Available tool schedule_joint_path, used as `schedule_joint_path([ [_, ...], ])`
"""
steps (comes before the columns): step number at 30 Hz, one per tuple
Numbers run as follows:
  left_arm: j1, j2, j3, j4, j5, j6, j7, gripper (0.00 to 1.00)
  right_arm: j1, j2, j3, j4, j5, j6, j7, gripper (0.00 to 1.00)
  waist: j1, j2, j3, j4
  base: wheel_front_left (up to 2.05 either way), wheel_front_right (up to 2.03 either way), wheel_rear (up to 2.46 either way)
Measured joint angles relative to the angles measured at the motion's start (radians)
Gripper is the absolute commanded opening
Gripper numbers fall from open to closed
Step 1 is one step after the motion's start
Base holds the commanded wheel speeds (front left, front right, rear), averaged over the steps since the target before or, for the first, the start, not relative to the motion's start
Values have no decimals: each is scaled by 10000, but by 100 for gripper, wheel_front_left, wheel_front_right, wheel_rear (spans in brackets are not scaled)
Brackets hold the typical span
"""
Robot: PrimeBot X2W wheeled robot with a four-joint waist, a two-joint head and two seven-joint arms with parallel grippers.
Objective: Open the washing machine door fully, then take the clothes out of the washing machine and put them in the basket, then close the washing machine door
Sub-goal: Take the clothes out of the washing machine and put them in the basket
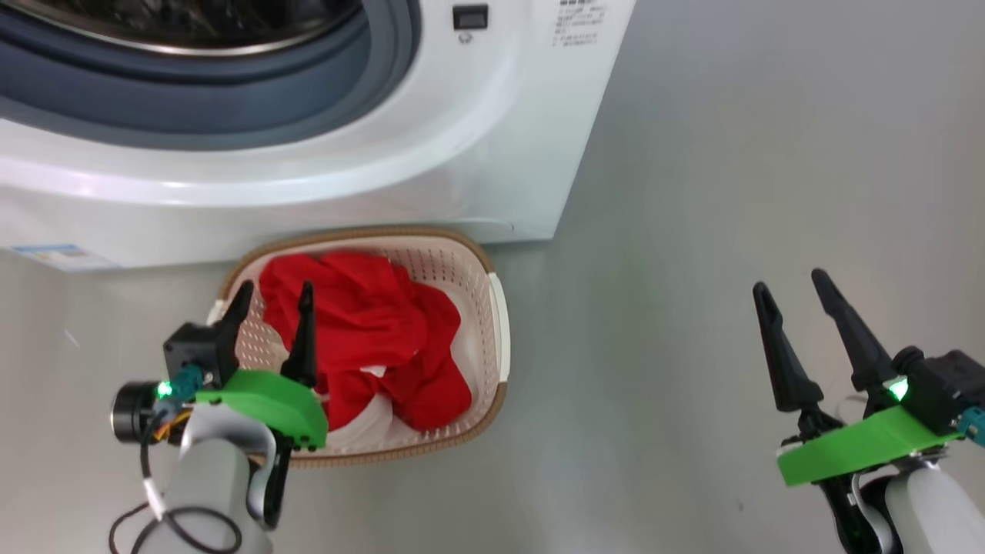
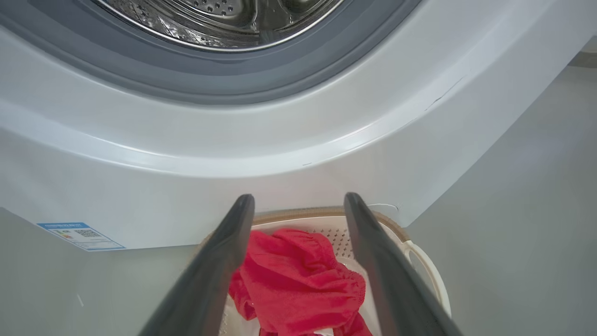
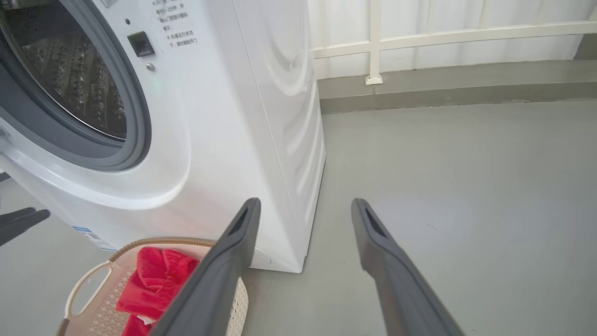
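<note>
At the far left a small blue label (image 1: pixel 54 254) sits low on the front of the white washing machine (image 1: pixel 308 177), just above the grey floor (image 1: pixel 692 231). Next comes the left claw (image 1: pixel 277 287). Its two dark fingers are spread apart with nothing between them, and in the head view they lie over the left part of the basket (image 1: pixel 369 231). I cannot tell how high above it they are. The left wrist view looks between those fingers onto the clothes (image 1: pixel 362 323), a crumpled red heap with some white showing, which lies inside the basket and fills most of it. The basket stands on the floor at the foot of the washing machine, its brown rim close to the front panel and a white handle (image 1: pixel 502 323) on its right side. Above it the machine's round opening stands uncovered, ringed by the grey rubber ring (image 1: pixel 231 100), with the steel drum (image 2: pixel 219 18) behind it. To the right of the machine the floor runs back to a white railing (image 3: pixel 373 42), seen in the right wrist view. At the far right the right claw (image 1: pixel 789 281) is over the floor, well apart from the basket, its fingers spread wide and gripping nothing.
</note>
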Motion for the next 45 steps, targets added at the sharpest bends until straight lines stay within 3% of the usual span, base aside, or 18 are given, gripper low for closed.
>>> schedule_joint_path([
  [27,4062,65,616,-4052,119,-56,0,100,2015,61,-142,265,6,0,0,100,0,0,-2964,12,0,0,0],
  [45,6000,132,1085,-5724,211,115,0,100,2784,182,-387,242,4,0,2,100,0,0,-3706,-193,0,0,0],
])
